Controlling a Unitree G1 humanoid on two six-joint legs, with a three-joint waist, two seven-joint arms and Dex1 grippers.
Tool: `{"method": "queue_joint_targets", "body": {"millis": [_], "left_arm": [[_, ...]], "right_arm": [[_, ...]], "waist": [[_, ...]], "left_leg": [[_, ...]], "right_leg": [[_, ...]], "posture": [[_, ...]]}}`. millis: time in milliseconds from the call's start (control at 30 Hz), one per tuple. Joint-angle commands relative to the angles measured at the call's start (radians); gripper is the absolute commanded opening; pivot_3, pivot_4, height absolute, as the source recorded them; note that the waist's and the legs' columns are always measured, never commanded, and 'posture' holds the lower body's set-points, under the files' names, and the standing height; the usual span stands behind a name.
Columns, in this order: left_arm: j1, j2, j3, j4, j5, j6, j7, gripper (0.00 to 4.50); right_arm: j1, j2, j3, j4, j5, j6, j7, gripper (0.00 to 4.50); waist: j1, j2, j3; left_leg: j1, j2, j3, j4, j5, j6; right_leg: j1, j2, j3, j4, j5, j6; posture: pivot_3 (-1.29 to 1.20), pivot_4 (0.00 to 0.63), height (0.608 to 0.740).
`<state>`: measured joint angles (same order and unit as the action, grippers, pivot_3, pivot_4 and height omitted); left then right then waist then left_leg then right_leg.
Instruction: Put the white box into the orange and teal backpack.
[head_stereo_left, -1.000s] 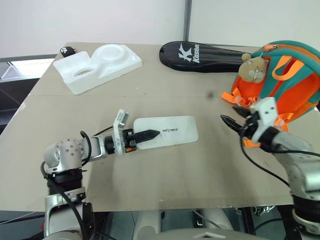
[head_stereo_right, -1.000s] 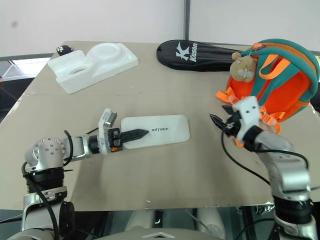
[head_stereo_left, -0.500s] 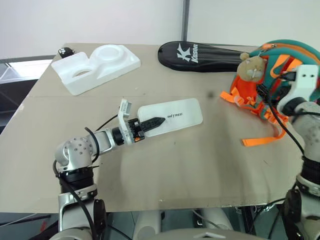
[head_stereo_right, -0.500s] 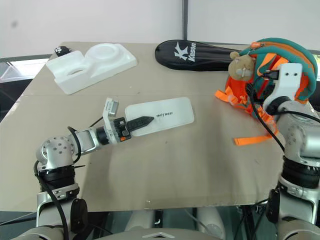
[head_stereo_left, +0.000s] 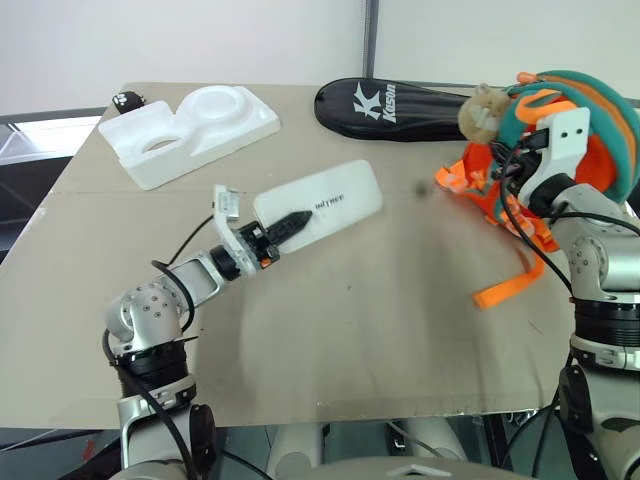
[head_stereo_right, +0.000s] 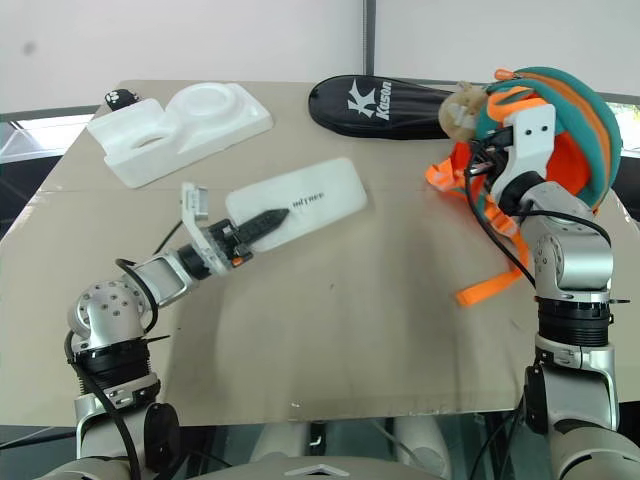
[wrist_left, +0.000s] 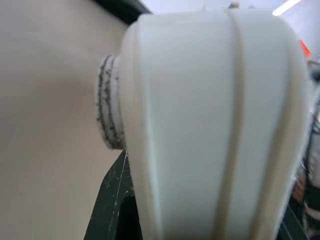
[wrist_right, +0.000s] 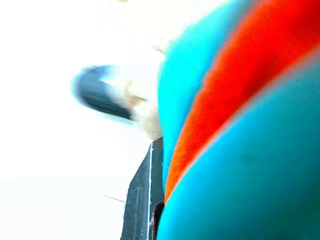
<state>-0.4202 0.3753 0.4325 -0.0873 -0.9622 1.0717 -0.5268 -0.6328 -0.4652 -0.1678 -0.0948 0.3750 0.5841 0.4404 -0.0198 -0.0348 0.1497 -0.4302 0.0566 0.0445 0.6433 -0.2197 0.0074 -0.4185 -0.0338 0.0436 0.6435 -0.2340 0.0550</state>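
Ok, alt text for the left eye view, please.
The left gripper holds the white box tilted above the table, while the right gripper is shut on the orange and teal backpack. Behind lie a white foam tray and a black racket bag.

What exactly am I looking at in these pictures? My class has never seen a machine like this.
It is a two-armed robot. Two pictures come from cameras in its head, two from cameras on its wrists. Its left claw grips a flat white box, lifted at an angle over the tan table. Its right claw is shut on an orange and teal backpack with a small bear charm. Also on the table are a white foam tray and a black racket bag.
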Motion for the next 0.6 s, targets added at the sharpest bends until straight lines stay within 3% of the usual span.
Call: {"method": "queue_joint_targets", "body": {"millis": [33, 167, 433, 600], "left_arm": [[-0.041, 0.018, 0.015, -0.088, 0.02, -0.126, 0.009, 0.98], [-0.057, 0.043, 0.024, -0.11, 0.062, -0.232, 0.016, 0.98], [0.055, 0.263, 0.14, -0.151, -0.006, -0.281, -0.177, 0.98], [0.155, 0.382, 0.183, -0.208, -0.097, -0.256, -0.35, 0.98]], "right_arm": [[-0.096, 0.012, 0.011, -0.119, 0.116, -0.027, 0.116, 0.03], [-0.153, 0.044, 0.026, -0.18, 0.238, 0.031, 0.179, 0.03], [-0.072, -0.042, 0.087, -0.311, 0.412, 0.154, 0.366, 0.03], [-0.01, -0.125, 0.118, -0.304, 0.352, 0.106, 0.43, 0.03]], "waist": [[0.001, 0.0, 0.0], [0.003, 0.0, 0.0], [0.007, 0.0, 0.001], [0.012, -0.001, 0.001]], "left_leg": [[0.0, 0.0, 0.0, 0.0, 0.0, 0.0], [-0.001, 0.0, 0.0, 0.001, 0.0, 0.0], [-0.002, 0.0, 0.001, -0.002, 0.0, 0.0], [-0.002, 0.0, 0.0, 0.0, 0.0, 0.0]], "right_leg": [[0.0, 0.0, 0.0, 0.0, 0.0, 0.0], [0.0, 0.0, 0.0, -0.001, 0.0, 0.0], [0.0, -0.001, -0.001, -0.002, 0.0, 0.0], [0.001, -0.002, -0.003, -0.003, 0.0, 0.0]], "posture": [[0.0, 0.15, 0.74], [0.0, 0.15, 0.74], [0.0, 0.15, 0.74], [0.0, 0.15, 0.74]]}}
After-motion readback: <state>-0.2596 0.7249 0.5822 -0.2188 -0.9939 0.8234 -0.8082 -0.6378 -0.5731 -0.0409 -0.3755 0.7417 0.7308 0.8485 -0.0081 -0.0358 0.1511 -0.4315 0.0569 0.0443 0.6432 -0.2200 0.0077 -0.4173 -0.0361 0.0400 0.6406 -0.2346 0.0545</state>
